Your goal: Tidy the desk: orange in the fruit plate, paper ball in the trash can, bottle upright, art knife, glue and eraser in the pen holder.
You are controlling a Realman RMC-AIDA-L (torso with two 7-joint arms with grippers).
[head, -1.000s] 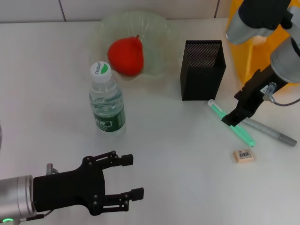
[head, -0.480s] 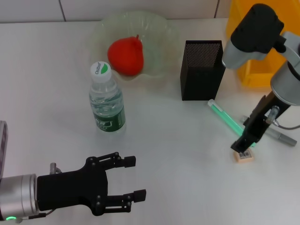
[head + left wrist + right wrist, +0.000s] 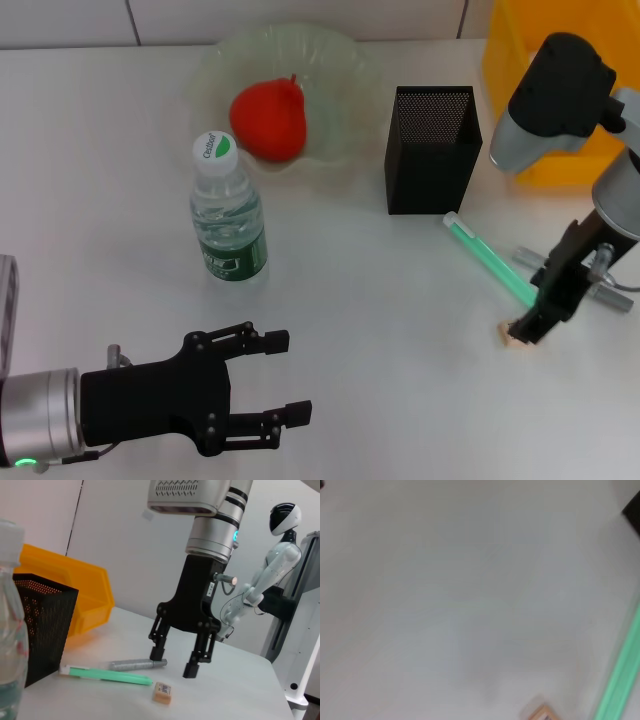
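Hovering over the eraser (image 3: pixel 163 692), right pincer (image 3: pixel 175 661) spread open, holding nothing. Glue (image 3: pixel 490 261) and art knife (image 3: pixel 137 664) flat on counter (image 3: pixel 400 330) just beside. Pen holder (image 3: pixel 432 148) near; trash can (image 3: pixel 520 90) behind. Orange (image 3: pixel 267 120) in fruit plate (image 3: pixel 335 75); bottle (image 3: pixel 227 213) upright. Left pincer (image 3: pixel 270 380) open, empty, at near edge.
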